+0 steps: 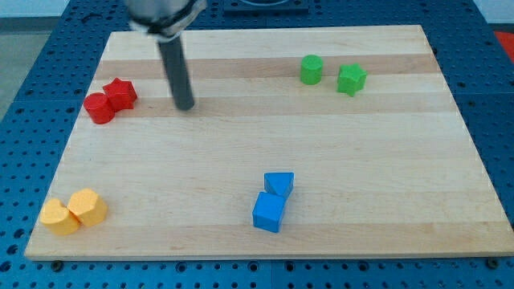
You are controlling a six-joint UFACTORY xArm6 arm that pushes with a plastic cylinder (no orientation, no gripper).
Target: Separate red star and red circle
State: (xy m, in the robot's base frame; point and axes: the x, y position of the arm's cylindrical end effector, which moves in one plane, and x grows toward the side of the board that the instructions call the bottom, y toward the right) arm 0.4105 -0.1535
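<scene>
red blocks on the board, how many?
2. The red star sits near the view's left edge, upper part; the red circle touches it on its lower left. My tip stands to their right, apart. None appears hidden.

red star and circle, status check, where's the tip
My tip down on the board, right of the red star, not touching. Red star and red circle touching, top left. Nothing between tip and star.
</scene>
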